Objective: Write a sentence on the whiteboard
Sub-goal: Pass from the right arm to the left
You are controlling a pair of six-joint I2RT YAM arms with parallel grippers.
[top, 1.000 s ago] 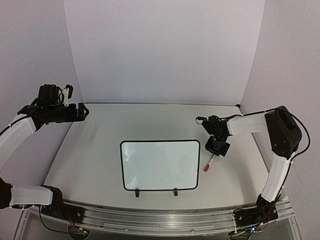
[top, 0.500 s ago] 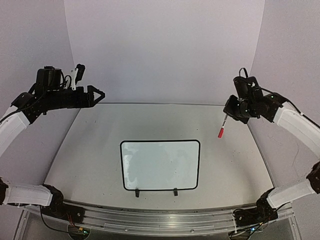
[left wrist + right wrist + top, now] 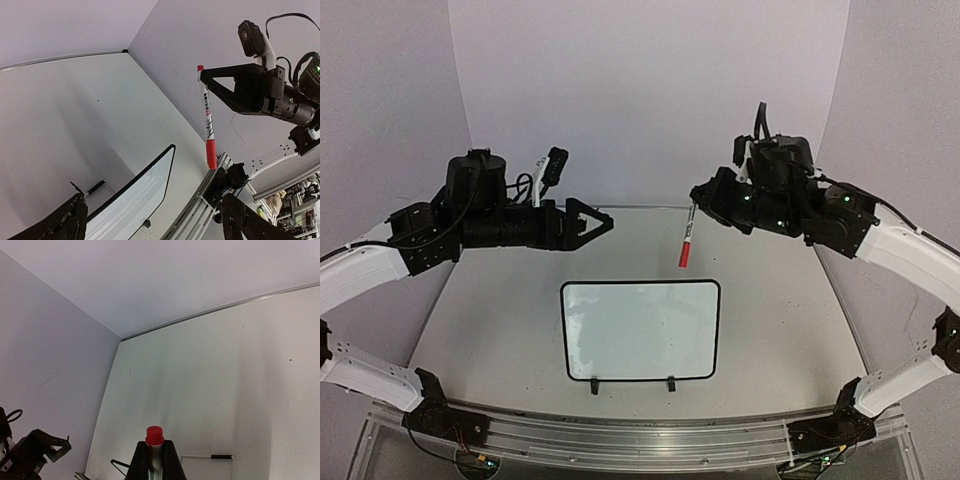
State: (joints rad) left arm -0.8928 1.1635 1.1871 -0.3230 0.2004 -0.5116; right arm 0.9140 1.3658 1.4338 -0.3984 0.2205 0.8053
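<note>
Now the marker (image 3: 687, 240) hangs near-upright, red cap (image 3: 683, 259) down, clenched in the right gripper (image 3: 697, 207) — at three o'clock from the spread, empty left gripper (image 3: 603, 223).

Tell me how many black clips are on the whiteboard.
2. The left clip and the right clip both sit on the near long edge of the whiteboard. None seems hidden.

small rectangular white whiteboard (image 3: 640, 332): glossy, smooth, thin black plastic-looking border | pale grey bench (image 3: 510, 300): matt, smooth, faintly speckled | red-capped white marker pen (image 3: 687, 240): smooth plastic, printed barrel | black left hand (image 3: 603, 222), black right hand (image 3: 700, 197): matt plastic; left fingertips (image 3: 70, 221) grainy, lower left and lower right of left wrist view | silver rail (image 3: 620, 440), bottom edge: dull metal
</note>
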